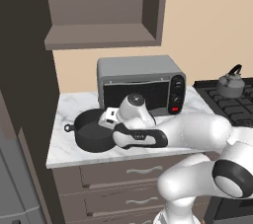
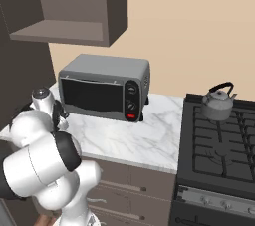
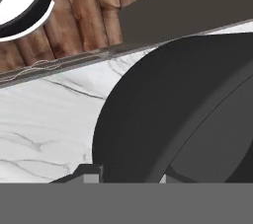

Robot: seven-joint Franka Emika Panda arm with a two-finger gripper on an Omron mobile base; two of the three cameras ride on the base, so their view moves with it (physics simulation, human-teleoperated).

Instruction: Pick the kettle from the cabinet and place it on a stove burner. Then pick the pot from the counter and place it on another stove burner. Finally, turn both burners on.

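Just behind the pot (image 1: 91,131) stands the grey toaster oven (image 1: 141,84).

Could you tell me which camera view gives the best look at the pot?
The left base view: the pot mostly shows there on the counter before the toaster oven, one side handle visible. The hand view gives a close-up of its dark wall and rim. In the right base view the arm covers it.

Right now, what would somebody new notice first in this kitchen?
Probably the big white robot arm bending over the dark pot on the marble counter, its gripper at the pot's rim. Behind them sits a grey toaster oven, and a small kettle already stands on the black stove.
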